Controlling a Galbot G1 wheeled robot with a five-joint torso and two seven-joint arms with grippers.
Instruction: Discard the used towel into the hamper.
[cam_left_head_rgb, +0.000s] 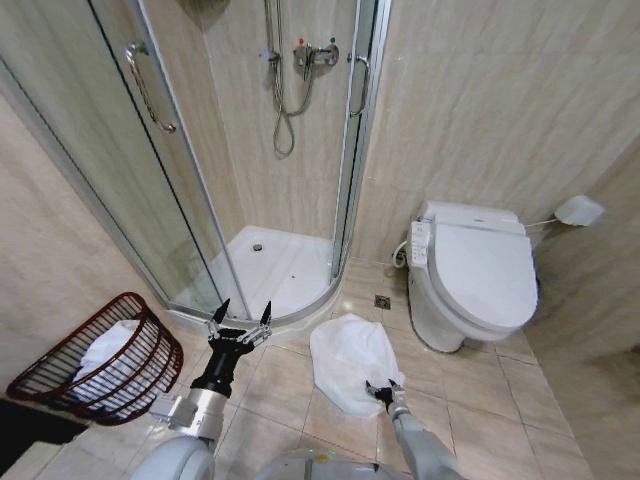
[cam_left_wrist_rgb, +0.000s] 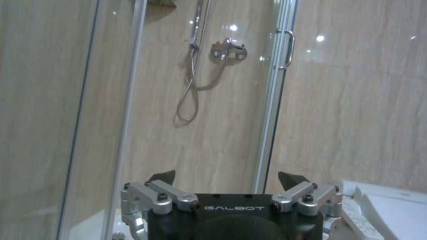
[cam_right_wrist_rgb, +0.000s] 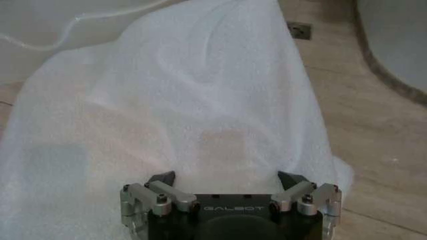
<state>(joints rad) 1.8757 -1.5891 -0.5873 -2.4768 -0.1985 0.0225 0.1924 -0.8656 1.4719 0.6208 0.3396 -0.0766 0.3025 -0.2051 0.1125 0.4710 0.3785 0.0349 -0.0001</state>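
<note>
This is a bathroom with a tan tile floor, and a white towel lies in a heap on it, between the shower and the toilet. The right gripper is at the towel's near edge with its fingers apart and nothing in them, while the left gripper, open and empty too, is held up off to the towel's left, toward the hamper, which stands upright with something white in it. The towel looks soft, light and floppy, so a bunched-up fold near that edge is probably the best spot to pinch.

We note a white towel, dark red-brown open-weave hamper, white toilet, beige tiles.
</note>
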